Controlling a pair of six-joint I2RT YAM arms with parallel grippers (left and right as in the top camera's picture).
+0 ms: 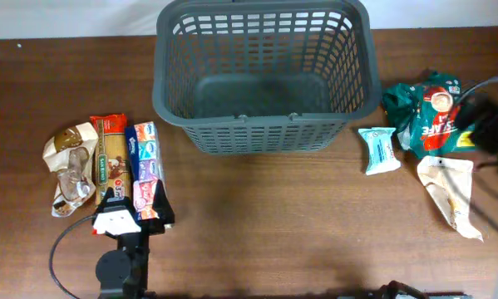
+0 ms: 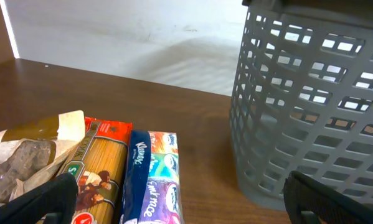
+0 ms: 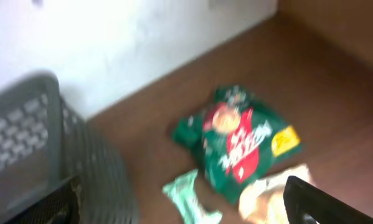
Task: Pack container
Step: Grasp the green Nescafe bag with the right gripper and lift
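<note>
Left pile, 9 o'clock on the table (image 1: 249, 241): crumpled beige packet (image 1: 70, 166), spaghetti pack (image 1: 109, 158) and tissue pack (image 1: 147, 170) lie side by side, touching. Left claw (image 1: 132, 214) hovers over the near ends of the spaghetti and tissues. Its fingers (image 2: 49, 199) are spread wide at the wrist view's bottom corners, released, holding nothing.

Basket (image 1: 265, 137) sits at 12 o'clock against the far edge, upright and empty, apart from the left pile but close beside the right one. Judged light for its size, with stiff plastic walls and a smooth bottom, so it would likely slide on the wood if bumped. It is too wide to span. The solid rim is the best hold, pinched over the top edge, or a finger through a wall slot. Probably best left where it stands.

Right pile, 3 o'clock: small mint-green packet (image 1: 379, 149) just beside the basket's right wall, then a green coffee bag (image 1: 427, 112), with a pale crinkled bag (image 1: 452, 191) at its 6 o'clock. Right claw (image 1: 480, 126) is above the coffee bag and blurred. Its fingers (image 3: 329, 202) are wide apart, released and empty.
</note>
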